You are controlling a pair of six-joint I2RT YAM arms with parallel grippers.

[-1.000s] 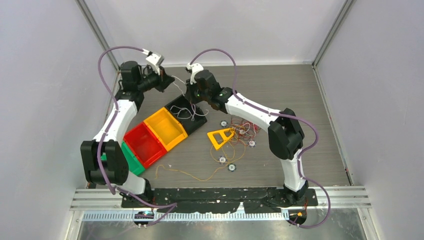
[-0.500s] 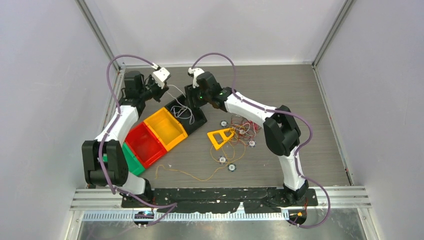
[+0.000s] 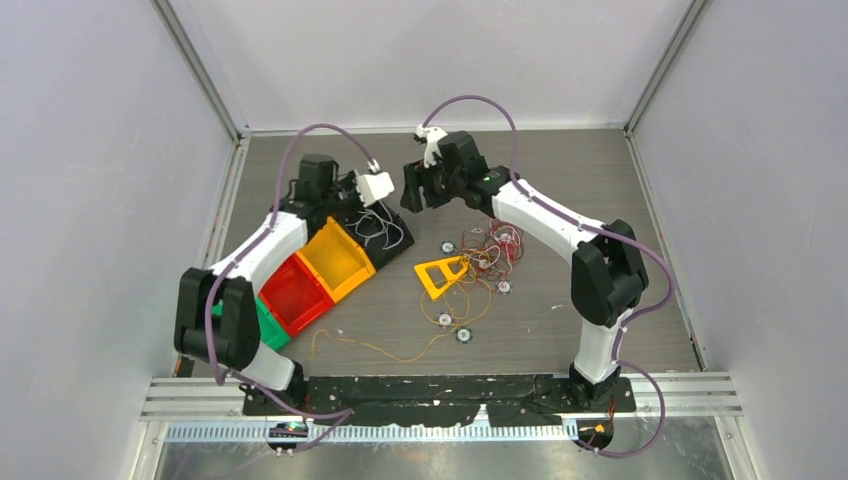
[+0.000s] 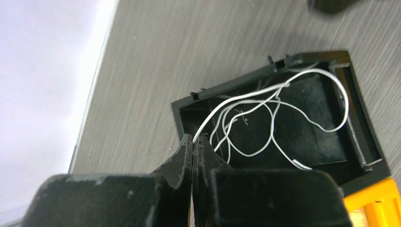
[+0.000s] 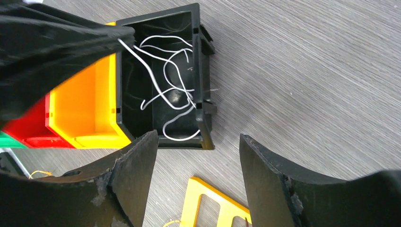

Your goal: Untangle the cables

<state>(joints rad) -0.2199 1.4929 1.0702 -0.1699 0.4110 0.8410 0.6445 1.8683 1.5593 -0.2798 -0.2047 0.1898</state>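
Wire this fine looks near weightless and floppy to me, springy in its curls and quick to snag. From above, the white cable [image 3: 388, 228] lies looped in the black bin [image 3: 402, 246], directly under the left gripper [image 3: 380, 205]. The right gripper [image 3: 412, 190] hangs just beside the bin's far corner, clear of the wire. The red and yellow tangle [image 3: 492, 248] sits on the table well apart from both sets of fingers, next to a yellow frame [image 3: 442, 272].

At the left wrist, the fingers are pinched flat together on one end of the white cable [image 4: 283, 85], which runs forward from the tips and drops in loose loops into the black bin [image 4: 236, 81]. A pinch near an end seems the sound hold; grabbing mid-loop would likely drag the whole lot. The bin's rim ahead of the tips is where a loop could catch.

At the right wrist, the fingers stand wide apart with nothing between them. Ahead of them the white cable [image 5: 156, 73] coils inside the black bin [image 5: 206, 61], with one strand climbing to the left gripper [image 5: 120, 34]. A yellow bin [image 5: 90, 113] touches the black one on the left-finger side. Bare table on the right-finger side offers room to draw wire out.
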